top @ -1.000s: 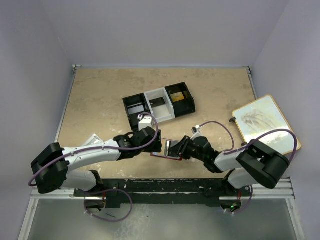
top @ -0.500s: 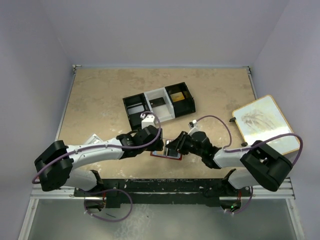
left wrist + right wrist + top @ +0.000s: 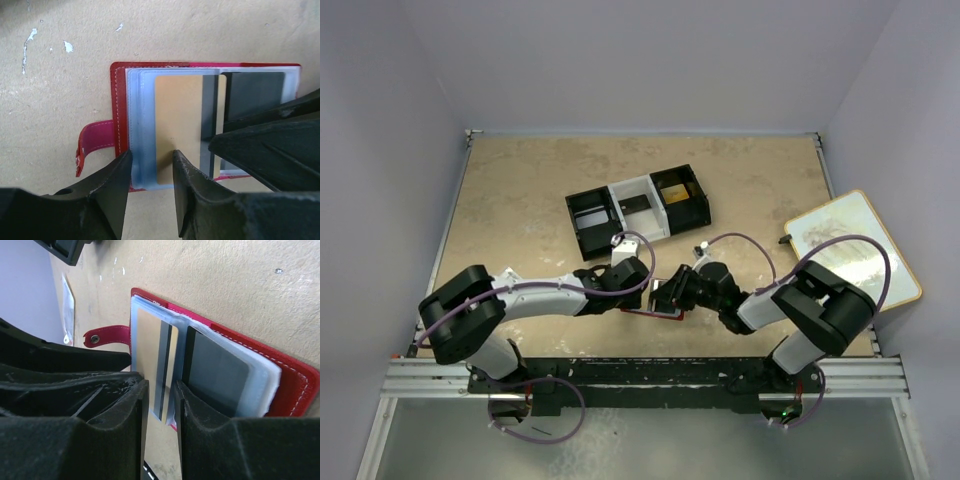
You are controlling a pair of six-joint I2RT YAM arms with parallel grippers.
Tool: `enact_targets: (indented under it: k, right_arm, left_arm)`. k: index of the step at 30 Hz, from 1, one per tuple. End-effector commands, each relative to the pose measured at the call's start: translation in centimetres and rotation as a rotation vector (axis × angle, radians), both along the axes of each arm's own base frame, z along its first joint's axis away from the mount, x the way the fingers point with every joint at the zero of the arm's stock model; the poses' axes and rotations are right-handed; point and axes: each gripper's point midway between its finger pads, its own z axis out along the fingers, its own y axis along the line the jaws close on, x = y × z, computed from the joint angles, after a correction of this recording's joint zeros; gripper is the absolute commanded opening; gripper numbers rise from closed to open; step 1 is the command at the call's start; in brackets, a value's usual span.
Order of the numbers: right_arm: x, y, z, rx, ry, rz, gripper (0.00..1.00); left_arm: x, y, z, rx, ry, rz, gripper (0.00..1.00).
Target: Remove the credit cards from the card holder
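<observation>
Field notes, working outward from the arms.

Both arms reach in low and meet over the small red folding card holder (image 3: 140, 100). It lies open and flat on the beige mottled table (image 3: 520, 200), close in front of the arms and about midway between them.

Left gripper (image 3: 152, 162): the black jaws are part open, with tips down at the card holder's edge on its strap-side half. 1 finger (image 3: 107, 195) stands outside the pale blue-grey sleeve edge, the other over the corner of the flat tan card (image 3: 177, 120). We see nothing clamped between them.

Right gripper (image 3: 162, 405): the jaws are narrow, leaving a slim gap. The grey-striped edge of the tan card and its clear sleeve run into that gap. We cannot tell whether they are pinched or only straddled.

Both cards sit in the card holder's sleeves. The tan card is on the strap-side half and the flat dark grey card (image 3: 255, 90) is on the other half.

A short red strap (image 3: 92, 145) with a snap sticks out flat from the card holder's side.

Past the strap lies a clear plastic packet (image 3: 68, 302), apart from the card holder.

Beyond the card holder and well apart from it is a black-and-white tray (image 3: 650, 228) of 3 compartments.

To the card holder's right, also well apart, is a pale board with a light wooden rim (image 3: 840, 245).
</observation>
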Motion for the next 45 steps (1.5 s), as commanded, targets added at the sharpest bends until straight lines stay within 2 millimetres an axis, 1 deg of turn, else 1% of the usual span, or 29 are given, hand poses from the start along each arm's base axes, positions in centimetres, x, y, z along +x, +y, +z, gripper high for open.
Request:
enact_targets:
  k: [1,3,4,5,9,10,12,15,18,24,30,33,36,39,41,43,45]
  right_arm:
    - [-0.7,-0.3,-0.9,0.014,0.019,0.009,0.29]
    - [-0.7,-0.4,-0.9,0.020,0.021,0.005,0.27]
    - [-0.7,-0.4,-0.9,0.023,0.021,0.003,0.24]
    - [-0.6,-0.3,-0.8,0.029,0.019,0.002,0.23]
    - [-0.4,-0.1,-0.3,0.050,0.009,0.008,0.19]
    - [-0.4,0.0,-0.2,0.054,0.007,0.008,0.16]
    - [-0.4,0.0,0.0,0.066,0.013,0.004,0.08]
    - [-0.4,0.0,0.4,0.086,0.016,0.000,0.00]
    - [-0.4,-0.1,0.8,0.087,0.009,-0.004,0.00]
    - [-0.5,-0.9,0.6,0.059,0.011,-0.022,0.00]
    - [-0.8,-1.9,-0.3,0.014,0.033,-0.044,0.00]
    - [-0.8,-2.1,-0.6,-0.002,0.036,-0.047,0.00]
    - [-0.7,-2.1,-0.6,-0.005,0.040,-0.047,0.00]
    - [-0.6,-2.0,-0.6,-0.005,0.039,-0.047,0.00]
    - [-0.5,-2.0,-0.6,-0.007,0.039,-0.054,0.00]
    - [-0.5,-2.0,-0.7,-0.009,0.042,-0.053,0.00]
    - [-0.5,-1.9,-0.6,-0.009,0.042,-0.048,0.00]
  left_arm:
    - [0.6,-0.9,0.3,-0.028,-0.005,0.015,0.34]
    - [0.6,-0.6,0.0,-0.017,-0.006,0.018,0.32]
    - [0.6,-0.5,0.0,-0.012,-0.007,0.020,0.31]
    - [0.5,-0.2,-0.1,-0.003,-0.006,0.023,0.29]
    - [0.3,0.2,-0.3,0.010,0.000,0.020,0.28]
    - [0.2,0.2,-0.4,0.011,0.002,0.017,0.28]
    - [0.2,0.3,-0.5,0.017,0.004,0.017,0.27]
    - [0.1,0.4,-0.5,0.020,0.005,0.020,0.26]
    - [0.1,0.6,-0.5,0.024,0.002,0.022,0.25]
    - [0.1,0.8,-0.5,0.029,0.001,0.024,0.25]
    - [0.2,0.7,-0.3,0.018,-0.005,0.025,0.24]
    - [0.3,0.6,0.4,0.001,-0.018,0.034,0.24]
    - [0.7,0.2,1.7,-0.038,-0.042,0.044,0.24]
    - [1.0,-1.1,4.0,-0.115,-0.079,0.028,0.27]
    - [1.0,-2.3,5.3,-0.168,-0.094,-0.003,0.29]
    - [1.0,-3.6,5.9,-0.216,-0.094,-0.034,0.30]
    - [1.0,-4.5,5.7,-0.238,-0.083,-0.053,0.30]
